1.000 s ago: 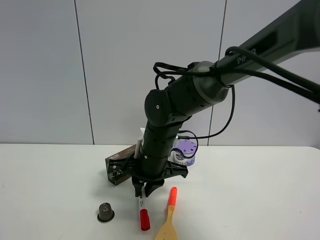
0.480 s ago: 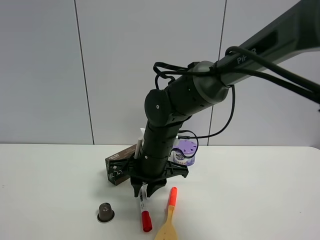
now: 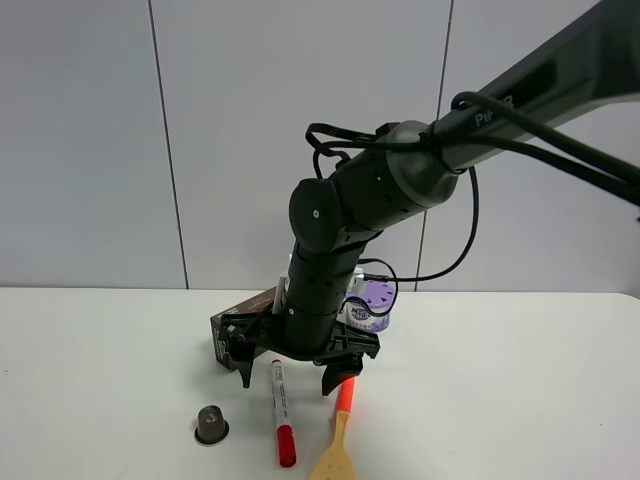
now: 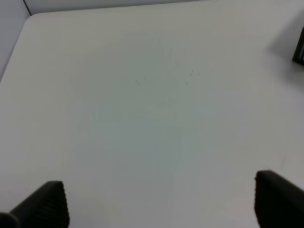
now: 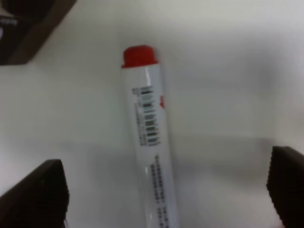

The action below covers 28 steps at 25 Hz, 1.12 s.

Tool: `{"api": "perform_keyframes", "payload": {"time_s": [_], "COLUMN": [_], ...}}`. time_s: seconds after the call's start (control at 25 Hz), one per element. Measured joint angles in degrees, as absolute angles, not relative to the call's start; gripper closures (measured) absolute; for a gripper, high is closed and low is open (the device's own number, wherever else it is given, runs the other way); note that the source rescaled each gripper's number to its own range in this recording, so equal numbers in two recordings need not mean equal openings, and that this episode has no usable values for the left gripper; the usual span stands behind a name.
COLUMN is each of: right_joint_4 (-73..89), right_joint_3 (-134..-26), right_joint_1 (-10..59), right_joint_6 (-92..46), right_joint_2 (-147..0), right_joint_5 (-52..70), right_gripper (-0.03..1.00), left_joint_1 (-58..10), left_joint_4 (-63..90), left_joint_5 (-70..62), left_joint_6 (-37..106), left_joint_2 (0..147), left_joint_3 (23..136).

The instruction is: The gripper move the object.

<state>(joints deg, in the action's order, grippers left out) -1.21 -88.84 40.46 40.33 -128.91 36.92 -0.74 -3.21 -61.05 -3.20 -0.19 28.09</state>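
Release made: my right claw [image 3: 288, 378], clamped on the marker pen [image 3: 279, 410] a moment ago, now stands wide apart.
Pen lies free on the bench [image 3: 100, 350], lower centre of the high frame, so I judge the move done; my wrist view alone shows its barcode, the high view its red cap.

Marker [image 5: 151, 142] end, spatula [image 3: 333, 462] blade cut off at edge.

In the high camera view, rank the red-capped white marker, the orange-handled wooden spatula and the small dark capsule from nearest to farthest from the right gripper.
1. Red-capped white marker, lying between the right gripper's open fingers.
2. Orange-handled wooden spatula, handle beside one finger.
3. Small dark capsule, off to the front left.
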Motion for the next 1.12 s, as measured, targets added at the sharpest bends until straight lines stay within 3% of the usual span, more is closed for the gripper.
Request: {"api": "perform_keyframes", "payload": {"time_s": [0.6,1.12], "right_joint_4": [-10.2,-12.9], "right_joint_3": [-88.8,-88.8], "right_joint_1": [40.0,28.2], "right_joint_6": [34.7,25.3], "right_joint_2": [-113.6,-102.9], "right_joint_5": [41.2,47.7], "right_gripper": [-0.03,-0.03], "left_joint_1": [-0.7,-0.7], "left_joint_4": [-3.3,-3.3], "left_joint_5": [-61.0,-61.0], "left_joint_6": [-3.2,-3.2], "left_joint_2": [-0.2,-0.2], "left_joint_3": [28.1,28.1]}}
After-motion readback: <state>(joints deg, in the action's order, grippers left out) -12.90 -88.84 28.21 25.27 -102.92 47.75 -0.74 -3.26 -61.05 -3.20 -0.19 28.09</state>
